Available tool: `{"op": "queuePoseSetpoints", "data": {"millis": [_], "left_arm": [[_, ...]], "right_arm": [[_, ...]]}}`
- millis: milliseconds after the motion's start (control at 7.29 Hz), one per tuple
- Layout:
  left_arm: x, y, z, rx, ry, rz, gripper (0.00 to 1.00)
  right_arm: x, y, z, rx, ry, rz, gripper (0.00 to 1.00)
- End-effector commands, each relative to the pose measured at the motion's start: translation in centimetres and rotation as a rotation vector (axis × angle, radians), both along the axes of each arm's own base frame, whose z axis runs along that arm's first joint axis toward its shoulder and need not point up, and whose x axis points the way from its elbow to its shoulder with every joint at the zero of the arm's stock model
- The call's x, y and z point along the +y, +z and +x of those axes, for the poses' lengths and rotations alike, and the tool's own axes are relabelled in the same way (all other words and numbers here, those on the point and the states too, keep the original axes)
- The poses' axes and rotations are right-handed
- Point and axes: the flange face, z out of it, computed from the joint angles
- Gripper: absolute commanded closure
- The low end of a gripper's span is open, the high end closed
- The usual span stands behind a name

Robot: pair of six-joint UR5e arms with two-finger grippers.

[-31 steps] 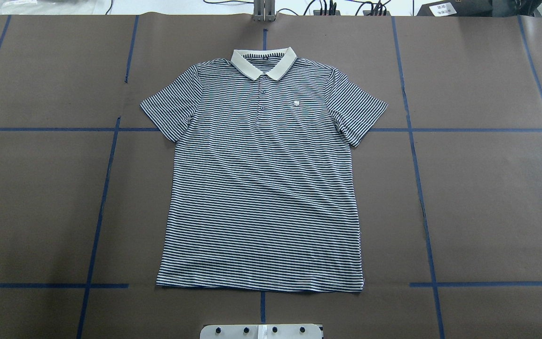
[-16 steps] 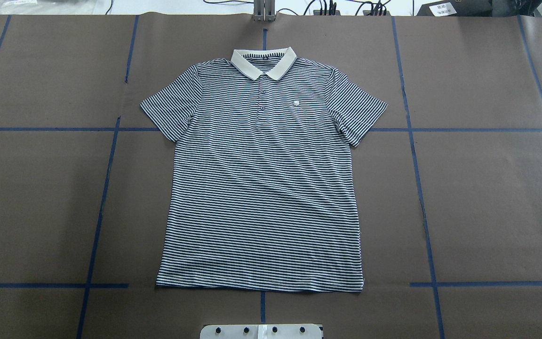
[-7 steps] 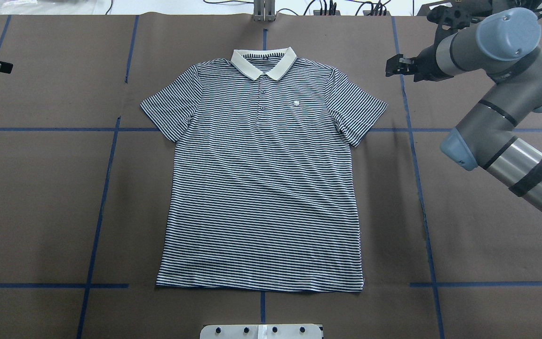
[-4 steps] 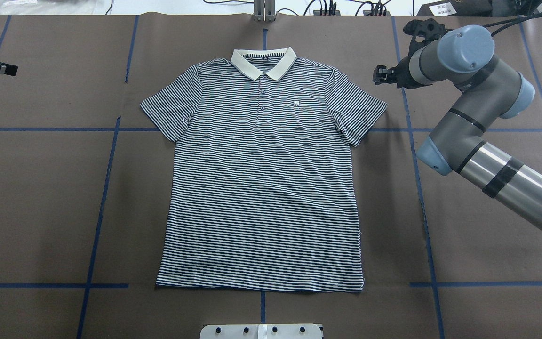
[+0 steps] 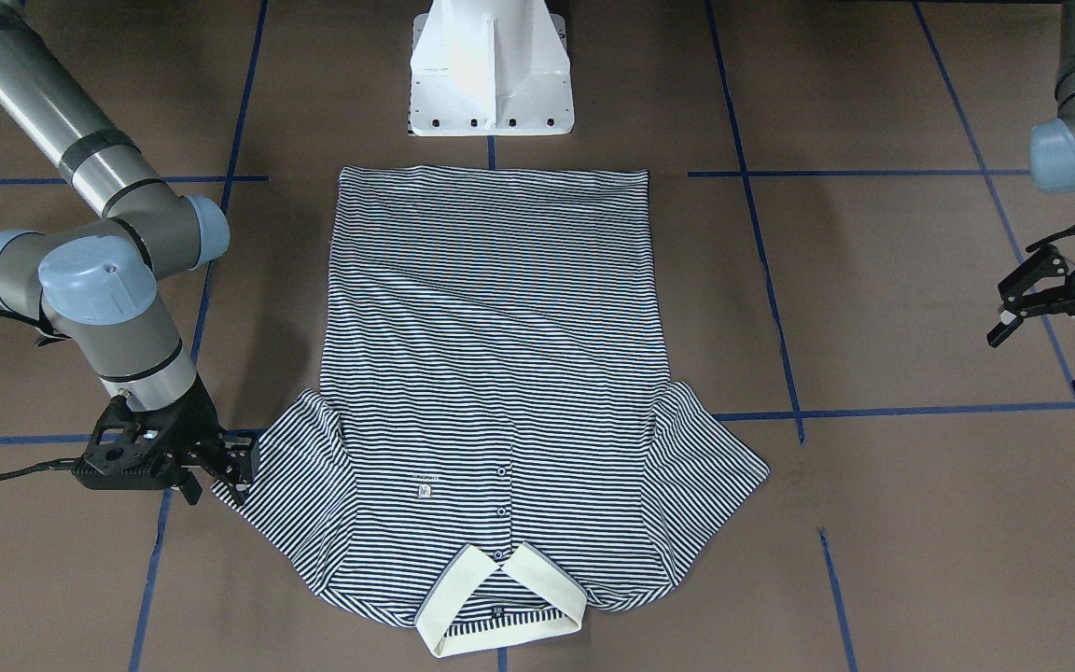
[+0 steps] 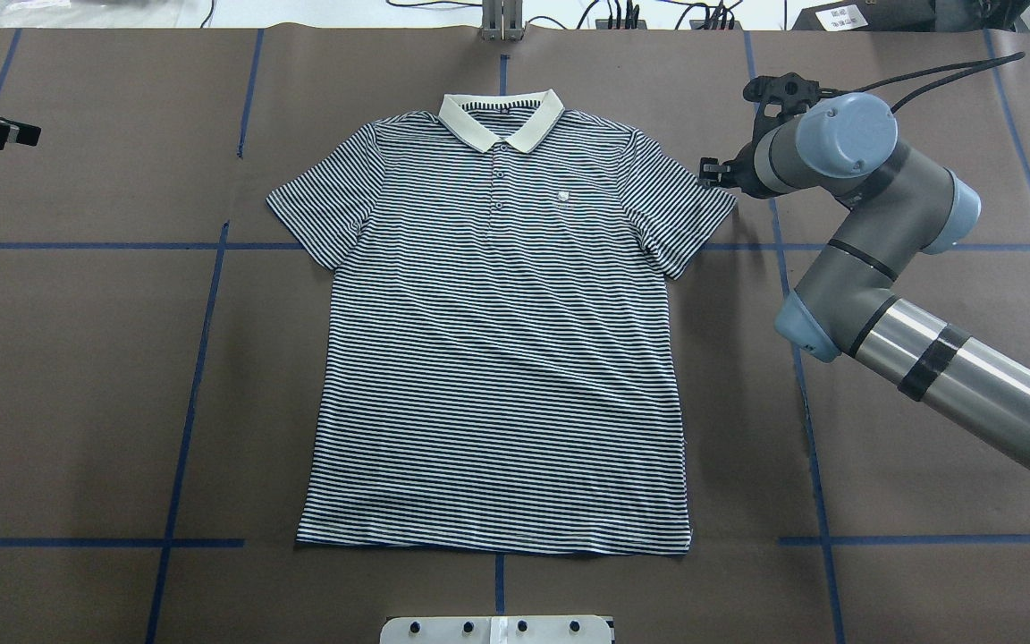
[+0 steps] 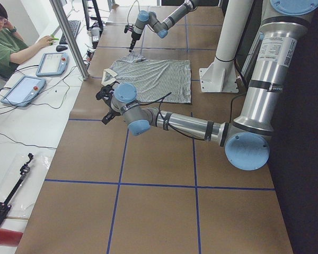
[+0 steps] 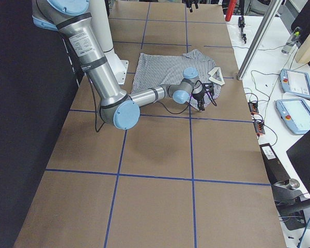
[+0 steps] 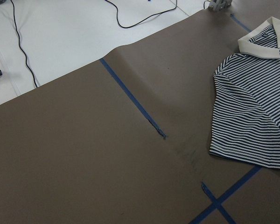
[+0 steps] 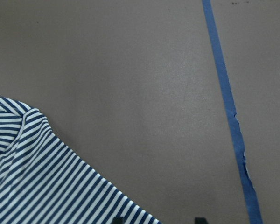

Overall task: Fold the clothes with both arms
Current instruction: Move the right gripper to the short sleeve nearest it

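The shirt point(image 6: 497, 358) lies flat on the table point(image 6: 77, 376), one sleeve point(image 5: 300, 467) just before the half-open right tool point(image 5: 220, 478), probably for pinching. The left tool point(image 5: 1041, 350), open wide, hangs far off.

Bright even light, soft shadows, sharp

Large flat table covered in matt brown paper point(image 6: 77, 376), marked off into rectangles by narrow blue tape lines point(image 6: 186, 420). Lying directly on it, at centre, spread flat and front side up: one short-sleeved polo shirt with thin navy-and-white stripes point(image 6: 502, 376). Plain cream collar point(image 6: 502, 121) toward the edge away from the robot, hem near the white pedestal base point(image 5: 491, 65) standing on the tabletop. Sleeves spread out sideways, one tape line passing under both.
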Motion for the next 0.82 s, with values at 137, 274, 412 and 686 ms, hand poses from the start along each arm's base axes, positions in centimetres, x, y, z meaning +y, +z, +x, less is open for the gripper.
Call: {"op": "queuePoseSetpoints", "data": {"millis": [137, 274, 412, 686], "left_arm": [[0.0, 0.0, 0.3, -0.004, -0.004, -0.001, 0.0], [0.0, 0.1, 0.4, -0.004, -0.003, -0.002, 0.0], [0.0, 0.1, 0.4, -0.004, -0.003, -0.002, 0.0], [0.0, 0.1, 0.4, -0.005, -0.002, -0.001, 0.0]], "right_arm": [[0.7, 1.3, -0.4, 0.02, -0.001, -0.004, 0.41], [0.8, 1.8, -0.3, 0.027, -0.002, -0.008, 0.41], [0.9, 1.9, -0.4, 0.028, -0.004, -0.009, 0.42], [1.0, 2.0, -0.6, 0.027, -0.004, -0.013, 0.48]]}}
